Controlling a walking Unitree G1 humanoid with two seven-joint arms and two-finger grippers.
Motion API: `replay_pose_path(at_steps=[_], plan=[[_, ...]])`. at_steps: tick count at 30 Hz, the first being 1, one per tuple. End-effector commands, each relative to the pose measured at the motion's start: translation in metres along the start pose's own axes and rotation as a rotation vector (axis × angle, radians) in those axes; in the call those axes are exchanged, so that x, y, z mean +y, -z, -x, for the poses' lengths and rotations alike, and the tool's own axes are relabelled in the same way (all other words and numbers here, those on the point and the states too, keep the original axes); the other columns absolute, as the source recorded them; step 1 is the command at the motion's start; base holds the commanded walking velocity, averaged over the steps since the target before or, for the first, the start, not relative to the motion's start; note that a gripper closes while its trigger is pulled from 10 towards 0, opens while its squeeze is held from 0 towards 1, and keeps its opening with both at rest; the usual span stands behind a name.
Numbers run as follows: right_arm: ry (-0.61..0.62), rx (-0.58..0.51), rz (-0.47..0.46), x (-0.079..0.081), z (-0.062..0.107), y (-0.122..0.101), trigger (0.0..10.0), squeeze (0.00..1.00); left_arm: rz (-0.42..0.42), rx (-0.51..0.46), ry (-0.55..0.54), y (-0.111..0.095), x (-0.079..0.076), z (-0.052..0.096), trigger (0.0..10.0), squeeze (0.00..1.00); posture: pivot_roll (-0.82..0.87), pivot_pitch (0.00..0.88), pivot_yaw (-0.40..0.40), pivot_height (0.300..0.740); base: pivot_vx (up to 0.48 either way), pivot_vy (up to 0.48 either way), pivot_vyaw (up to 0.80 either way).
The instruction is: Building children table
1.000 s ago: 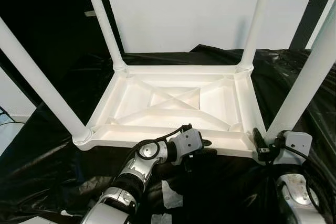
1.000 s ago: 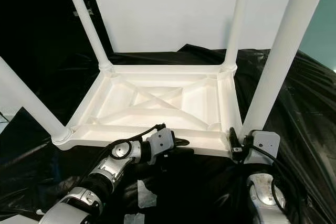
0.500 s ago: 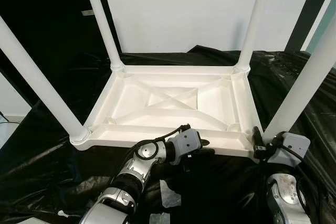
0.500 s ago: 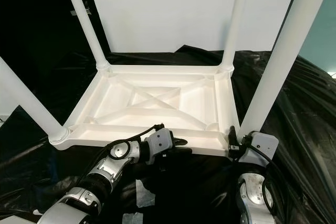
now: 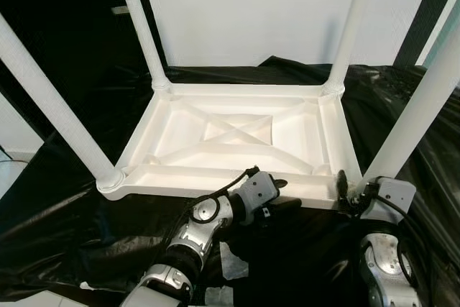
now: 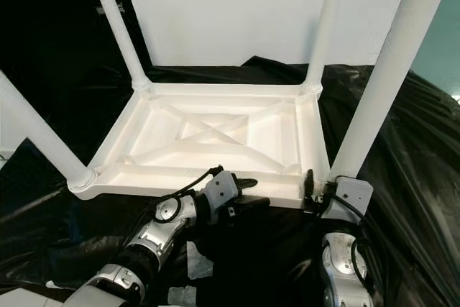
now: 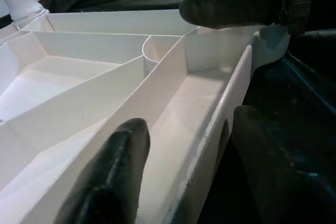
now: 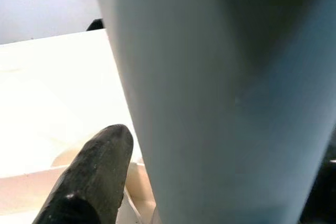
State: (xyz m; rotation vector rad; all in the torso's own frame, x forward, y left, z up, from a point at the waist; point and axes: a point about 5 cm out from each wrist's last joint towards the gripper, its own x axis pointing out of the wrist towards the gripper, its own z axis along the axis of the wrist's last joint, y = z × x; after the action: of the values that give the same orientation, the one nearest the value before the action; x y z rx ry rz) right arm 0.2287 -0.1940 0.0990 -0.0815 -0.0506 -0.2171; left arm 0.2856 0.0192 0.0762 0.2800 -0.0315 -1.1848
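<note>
A white plastic children's table [image 5: 180,131] lies upside down on black sheeting, with its legs standing up. My left gripper [image 5: 282,193] is at the middle of the near rim [image 5: 208,180], open and astride it. One finger [image 7: 113,182] rests inside the ribbed underside and the other is outside the rim [image 7: 220,114]. My right gripper [image 5: 357,183] is at the near right corner, open around the base of the near right leg [image 5: 420,106]. One of its fingers [image 8: 94,177] stands beside the leg [image 8: 220,103]; the other is hidden behind it.
Black plastic sheeting [image 5: 65,221] covers the floor all round, with white scraps [image 5: 231,260] lying near my left arm. A white panel [image 5: 251,12] stands behind the table. The near left leg [image 5: 57,98] slants up on the left.
The whole picture has shifted a little, so the camera moved. Both grippers stay at the same places on the rim and the corner leg.
</note>
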Motion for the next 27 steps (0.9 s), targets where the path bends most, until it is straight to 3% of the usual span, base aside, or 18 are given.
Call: replay_pose_path(at_steps=[1,5,8,12,21,25,27], plan=[[-0.014,0.045,0.012,0.005,0.001,0.009,10.0,0.00,0.061,0.024,-0.135,0.012,-0.001,0.004,10.0,0.00,-0.08,0.000,0.042,0.740,0.000,0.000,0.00],[-0.012,0.035,0.032,0.004,0.003,0.007,10.0,0.00,0.086,-0.021,-0.175,0.008,0.002,0.005,10.0,0.00,-0.08,0.000,0.045,0.740,0.000,0.000,0.00],[0.005,0.025,0.062,-0.001,0.010,0.006,10.0,0.00,0.156,-0.102,-0.256,0.002,0.006,0.011,10.0,0.00,-0.09,0.000,0.048,0.740,0.000,0.000,0.00],[0.021,0.027,0.089,-0.008,0.020,0.004,10.0,0.00,0.243,-0.142,-0.332,0.003,0.010,0.022,10.0,0.00,-0.09,0.000,0.053,0.740,0.000,0.000,0.00],[0.052,0.043,0.156,-0.025,0.034,0.002,10.0,0.00,0.370,-0.205,-0.361,0.005,0.004,0.042,10.0,0.00,-0.10,0.000,0.057,0.740,0.000,0.000,0.00],[0.072,0.054,0.179,-0.030,0.038,0.004,10.0,0.00,0.414,-0.224,-0.462,0.007,0.009,0.049,10.0,0.00,-0.10,0.000,0.056,0.740,0.000,0.000,0.00],[0.095,0.087,0.194,-0.034,0.045,0.007,10.0,0.00,0.417,-0.250,-0.636,0.008,0.019,0.064,10.0,0.00,-0.10,0.000,0.057,0.740,0.000,0.000,0.00]])
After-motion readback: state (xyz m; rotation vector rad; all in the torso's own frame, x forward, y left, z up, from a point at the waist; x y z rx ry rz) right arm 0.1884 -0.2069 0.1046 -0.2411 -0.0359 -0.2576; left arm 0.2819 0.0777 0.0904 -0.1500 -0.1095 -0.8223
